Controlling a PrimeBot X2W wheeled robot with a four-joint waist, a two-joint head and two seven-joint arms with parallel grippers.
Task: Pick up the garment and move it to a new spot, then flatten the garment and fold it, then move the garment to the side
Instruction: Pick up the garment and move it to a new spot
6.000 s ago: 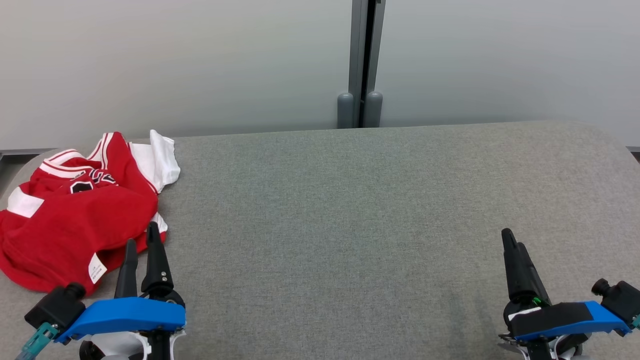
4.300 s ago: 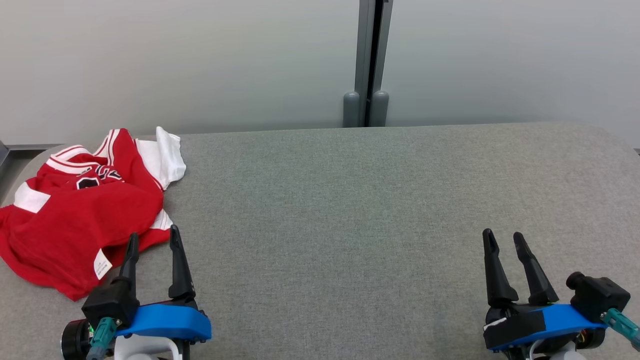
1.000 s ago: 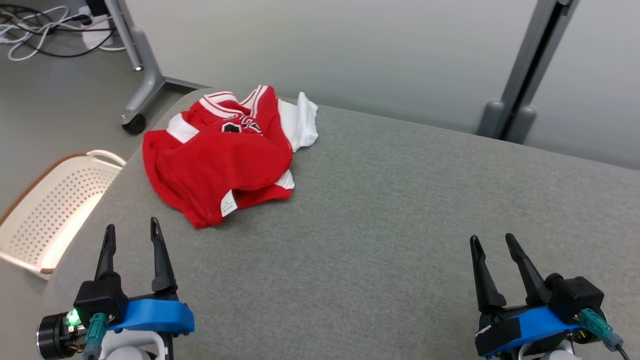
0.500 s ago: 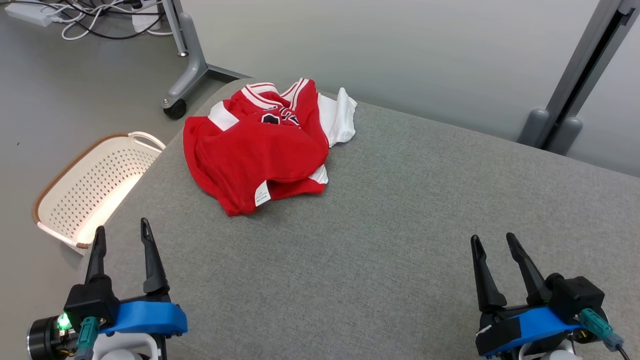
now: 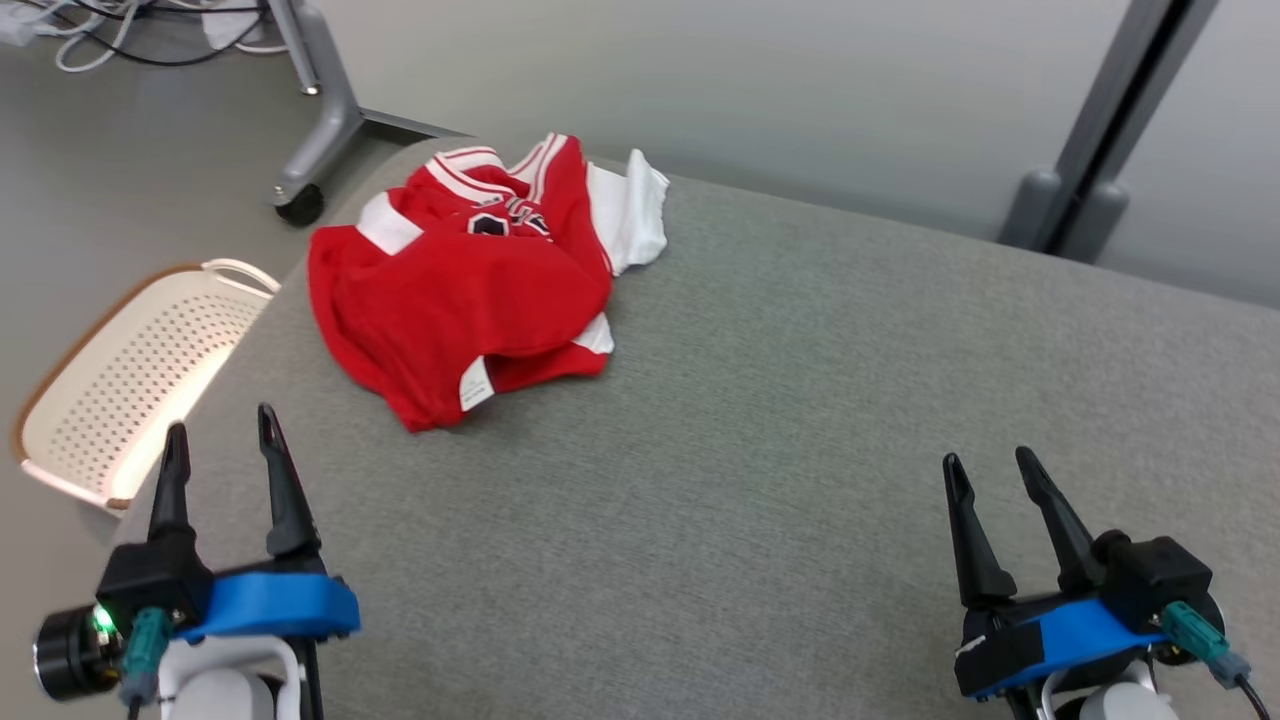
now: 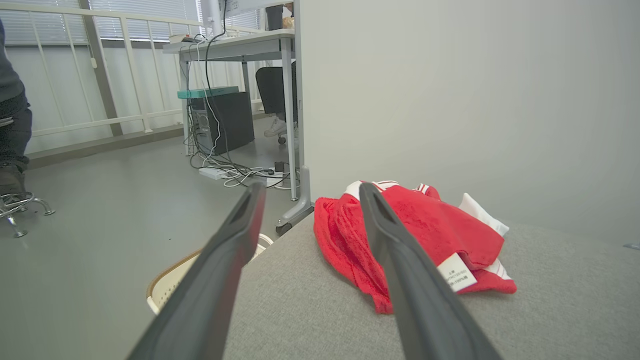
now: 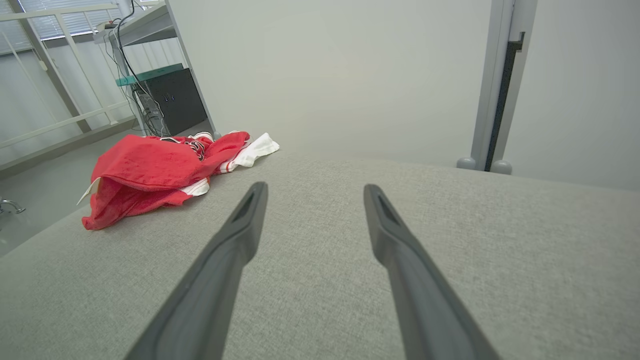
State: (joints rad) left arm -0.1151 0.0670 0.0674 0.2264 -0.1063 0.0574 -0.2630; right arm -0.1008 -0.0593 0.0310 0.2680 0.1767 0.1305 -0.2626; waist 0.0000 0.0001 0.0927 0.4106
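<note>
Status: left gripper (image 5: 220, 422) released, empty, 7 o'clock; garment (image 5: 450, 300) crumpled at 11 o'clock on bench (image 5: 800, 420), judged soft, light, prone to drape; best pinched at near edge beside label (image 5: 476, 383); right gripper (image 5: 986, 457) released, 5 o'clock.

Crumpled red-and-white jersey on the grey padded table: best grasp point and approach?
Probably the near hem fold of the red-and-white jersey, beside the white label, with the open left tool from the near-left: that edge bulges up off the grey table.
</note>
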